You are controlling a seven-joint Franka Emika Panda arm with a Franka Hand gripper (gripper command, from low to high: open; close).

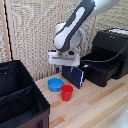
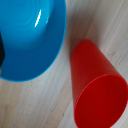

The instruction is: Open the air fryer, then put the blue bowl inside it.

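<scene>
Reeded beige blinds close off the far side of the scene, and a pale wooden desk (image 1: 95, 102) carries everything in front of them. On the exterior view's right, far back, sits the air fryer (image 1: 114, 50), a large black box; its drawer (image 1: 97, 70) stands pulled out toward the middle of the desk, open at the top. I cannot make out the handle on the drawer face.

Near the exterior view's left is a black fabric-sided bin (image 1: 20, 97) with compartments. Between bin and fryer, the blue bowl (image 1: 55, 84) rests on the desk, with a red cup (image 1: 67, 92) just beside it on the near right. The wrist view shows the bowl (image 2: 30, 40) and the cup (image 2: 97, 87) close together, apparently not touching, the cup standing upright. A dark blue flat panel (image 1: 74, 76) leans near the drawer front.

From the upper right the white arm reaches down, and the jaws (image 1: 61, 69) hang above the bowl, clear of it. They are spread open.
</scene>
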